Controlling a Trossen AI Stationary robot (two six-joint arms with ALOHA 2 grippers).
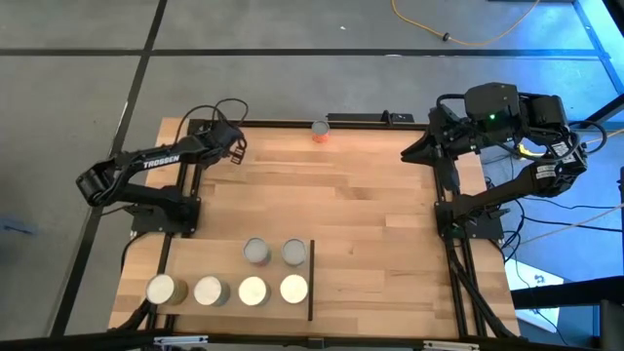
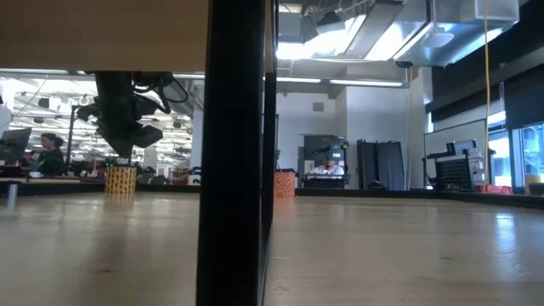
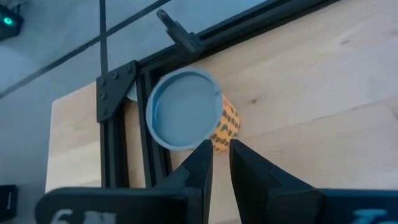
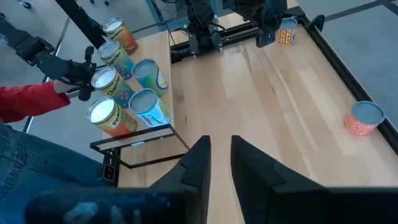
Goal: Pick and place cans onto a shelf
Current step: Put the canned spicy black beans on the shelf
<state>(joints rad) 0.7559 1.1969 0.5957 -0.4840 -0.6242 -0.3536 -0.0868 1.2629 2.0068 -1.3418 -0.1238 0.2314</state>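
Observation:
An orange-patterned can (image 3: 186,112) with a silver top stands upright on the table's far left corner, also in the low view (image 2: 121,180). My left gripper (image 3: 222,146) hangs just above and beside it, open by a narrow gap, touching nothing. A red can (image 1: 321,130) stands at the far edge's middle. Several cans (image 1: 253,291) stand on the raised shelf (image 1: 210,258) at the near left, by its black bar (image 1: 311,283). My right gripper (image 4: 221,144) waits high at the far right (image 1: 411,151), open by a narrow gap, nothing in it.
In the low view the shelf's underside (image 2: 102,34) and its black post (image 2: 234,153) block the middle. A black frame rail (image 3: 124,106) runs behind the orange can. A person's red sleeve (image 4: 28,102) shows beside the shelf. Bare tabletop (image 1: 370,224) spreads across the middle and right.

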